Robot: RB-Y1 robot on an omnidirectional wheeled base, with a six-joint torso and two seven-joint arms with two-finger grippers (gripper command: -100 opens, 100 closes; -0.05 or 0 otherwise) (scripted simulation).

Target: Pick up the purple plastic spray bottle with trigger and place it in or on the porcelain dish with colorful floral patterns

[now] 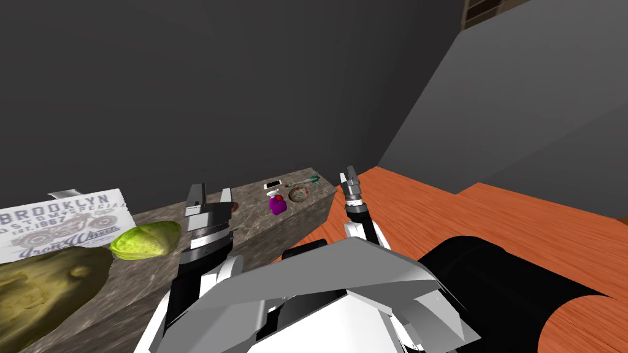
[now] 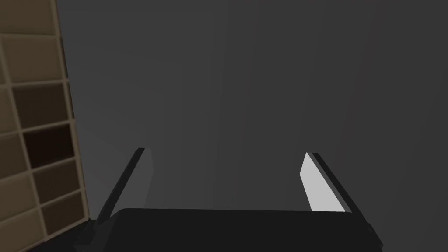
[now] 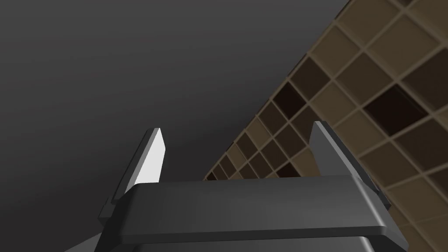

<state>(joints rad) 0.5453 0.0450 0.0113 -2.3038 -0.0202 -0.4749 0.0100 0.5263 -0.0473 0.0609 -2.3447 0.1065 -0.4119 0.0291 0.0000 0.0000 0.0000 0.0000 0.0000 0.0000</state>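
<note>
Left gripper (image 1: 211, 193) and right gripper (image 1: 348, 176) hover, fingers apart, empty. Bottle (image 1: 278, 204) stands on the tabletop (image 1: 257, 225), dish (image 1: 298, 194) at its 2 o'clock; approach low, straddling its body.

Spray bottle (image 1: 278, 204): purple, trigger too small to resolve. Dish (image 1: 298, 194): pattern unreadable, only flecks of colour. White item (image 1: 273, 184) and teal item (image 1: 311, 179) beyond them: too small to identify. Olive lump (image 1: 43, 294): cut by left and bottom edges. Printed sheet (image 1: 58, 223): cut by left edge. Reddish object (image 1: 235, 207): mostly hidden behind left gripper (image 1: 211, 197).
</note>
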